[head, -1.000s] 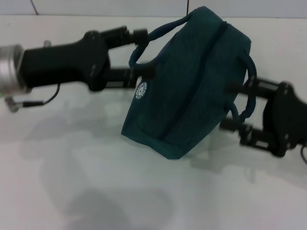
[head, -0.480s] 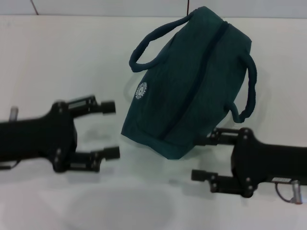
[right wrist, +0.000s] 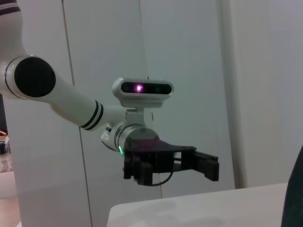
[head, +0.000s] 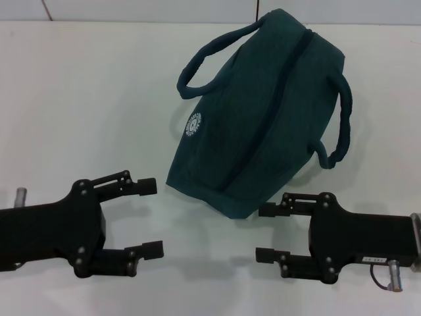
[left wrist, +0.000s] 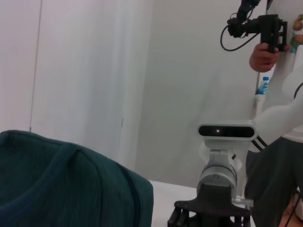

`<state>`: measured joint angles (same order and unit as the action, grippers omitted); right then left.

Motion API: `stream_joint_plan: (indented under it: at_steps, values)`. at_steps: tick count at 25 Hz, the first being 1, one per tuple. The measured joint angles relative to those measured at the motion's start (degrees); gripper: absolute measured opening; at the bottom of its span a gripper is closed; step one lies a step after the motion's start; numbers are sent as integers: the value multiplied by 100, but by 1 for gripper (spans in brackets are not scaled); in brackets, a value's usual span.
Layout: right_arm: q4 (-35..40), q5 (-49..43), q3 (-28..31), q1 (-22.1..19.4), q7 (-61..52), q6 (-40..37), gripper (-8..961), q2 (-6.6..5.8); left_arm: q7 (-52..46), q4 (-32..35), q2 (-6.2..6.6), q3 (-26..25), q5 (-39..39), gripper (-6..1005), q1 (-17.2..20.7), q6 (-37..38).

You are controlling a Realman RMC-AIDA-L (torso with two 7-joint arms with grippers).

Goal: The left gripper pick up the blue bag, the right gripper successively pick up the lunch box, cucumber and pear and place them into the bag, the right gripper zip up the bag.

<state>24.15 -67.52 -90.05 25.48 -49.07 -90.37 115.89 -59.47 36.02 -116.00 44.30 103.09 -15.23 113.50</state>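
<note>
Blue bag (head: 260, 112): one, dark teal fabric, lying on the white worktop (head: 85, 85) toward the far side, a little right of centre. Zip seam appears drawn shut along the top; contents not visible. Long axis runs on a diagonal, from the near corner at centre to the far corner up and to the right. One loop handle (head: 210, 56) arches off its left flank above the round white logo (head: 193, 124); the second handle (head: 339, 122) hangs off the right flank.

Left hand (head: 152, 216): near the front edge, left of the bag's near corner, fingers spread apart, holding nothing, well clear of the fabric. It also shows in the right wrist view (right wrist: 206, 165).

Right hand (head: 263, 232): near the front edge, just below and right of the same corner, fingers apart, empty. Its upper finger sits just beside the fabric; contact cannot be told.

Bearing: the bag lies ahead of both hands. The right hand is nearer the bag's near corner. The left handle lies forward and to the right of the left hand.

Lunch box, cucumber, pear: none visible.

Judgement: the packing looks complete, nothing left to grasp.
</note>
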Motion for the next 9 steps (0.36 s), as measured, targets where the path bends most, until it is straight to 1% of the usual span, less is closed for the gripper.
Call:
stream_joint_plan:
  at_steps: [4, 9]
  values:
    - [26, 2, 15, 1, 6, -8, 609, -12, 119, -54, -65, -24, 173, 879, 22, -35]
    - [36, 2, 31, 3, 30, -21, 609, -20, 168, -254, -77, -11, 230, 879, -22, -188]
